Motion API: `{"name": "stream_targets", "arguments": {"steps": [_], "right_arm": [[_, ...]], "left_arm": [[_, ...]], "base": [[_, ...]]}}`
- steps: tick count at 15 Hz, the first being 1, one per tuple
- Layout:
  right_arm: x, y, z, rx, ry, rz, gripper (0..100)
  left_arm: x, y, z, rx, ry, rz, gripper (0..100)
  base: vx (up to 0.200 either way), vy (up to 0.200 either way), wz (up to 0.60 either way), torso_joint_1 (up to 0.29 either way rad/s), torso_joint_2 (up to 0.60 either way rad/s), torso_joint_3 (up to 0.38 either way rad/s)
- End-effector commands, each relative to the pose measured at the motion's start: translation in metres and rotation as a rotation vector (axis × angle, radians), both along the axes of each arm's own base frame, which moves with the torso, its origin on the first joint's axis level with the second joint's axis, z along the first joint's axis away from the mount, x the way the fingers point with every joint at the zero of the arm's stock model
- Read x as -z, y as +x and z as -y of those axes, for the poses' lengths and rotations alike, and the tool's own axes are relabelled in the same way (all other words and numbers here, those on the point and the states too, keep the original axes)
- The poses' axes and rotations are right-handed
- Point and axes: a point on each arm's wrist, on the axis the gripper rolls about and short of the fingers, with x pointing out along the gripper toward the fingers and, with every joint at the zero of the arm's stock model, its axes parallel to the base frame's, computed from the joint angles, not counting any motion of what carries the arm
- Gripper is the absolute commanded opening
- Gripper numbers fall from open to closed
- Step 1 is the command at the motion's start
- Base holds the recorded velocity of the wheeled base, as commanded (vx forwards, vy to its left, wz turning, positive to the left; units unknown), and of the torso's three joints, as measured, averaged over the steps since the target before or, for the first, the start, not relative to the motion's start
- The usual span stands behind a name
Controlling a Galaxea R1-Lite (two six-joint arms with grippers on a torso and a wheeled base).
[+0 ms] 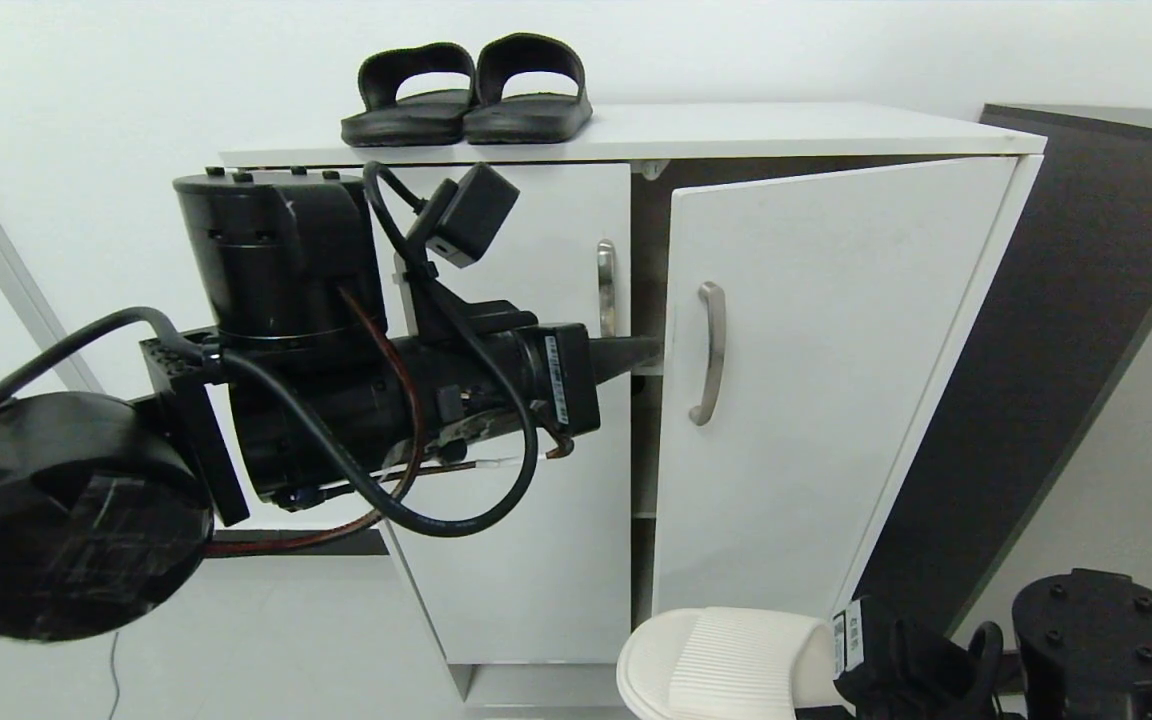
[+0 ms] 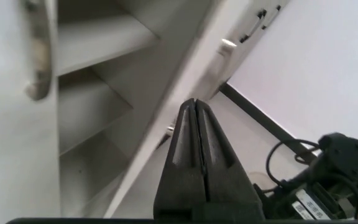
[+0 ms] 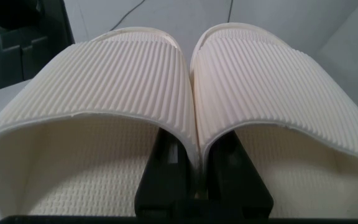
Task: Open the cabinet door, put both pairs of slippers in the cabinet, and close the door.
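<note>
The white cabinet (image 1: 636,135) has its right door (image 1: 816,380) ajar, leaving a dark gap beside the left door (image 1: 536,500). My left gripper (image 1: 641,355) is shut and empty, its tips in that gap against the right door's edge, level with the handle (image 1: 708,352). In the left wrist view the closed fingers (image 2: 194,143) point at the door edge (image 2: 166,106), with shelves (image 2: 98,43) showing inside. A black pair of slippers (image 1: 468,95) rests on the cabinet top. My right gripper (image 3: 197,177) is shut on the white slippers (image 3: 129,93), pinching their inner walls; the pair hangs low in front of the cabinet (image 1: 716,660).
A dark panel (image 1: 1086,300) stands right of the cabinet. The left door's metal handle (image 1: 606,288) sits just above my left gripper. A white wall runs behind, and pale floor lies below the cabinet on the left.
</note>
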Motion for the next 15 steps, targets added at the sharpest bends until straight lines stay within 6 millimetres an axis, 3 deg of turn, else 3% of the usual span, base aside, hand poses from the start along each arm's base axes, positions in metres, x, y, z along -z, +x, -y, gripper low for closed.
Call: {"name": "stream_targets", "arguments": {"steps": [1,5,12,15], "right_arm": [[0.0,0.0,0.0,-0.002,-0.002,0.0,0],[0.001,0.0,0.0,-0.002,-0.006,-0.002,0],[0.005,-0.002,-0.003,-0.014,-0.02,-0.013,0],[0.008,-0.01,-0.004,-0.043,-0.031,-0.028,0]], "left_arm": [[-0.001,0.005,-0.004,-0.021,-0.003,0.0,0],[0.0,0.016,-0.002,-0.033,-0.023,-0.032,0],[0.012,0.055,0.028,-0.024,-0.025,-0.047,0],[0.015,0.06,0.031,-0.034,-0.025,-0.045,0]], "base": [[0.0,0.0,0.0,0.0,0.0,0.0],[0.0,0.0,0.0,0.0,0.0,0.0],[0.0,0.0,0.0,0.0,0.0,0.0],[0.0,0.0,0.0,0.0,0.0,0.0]]}}
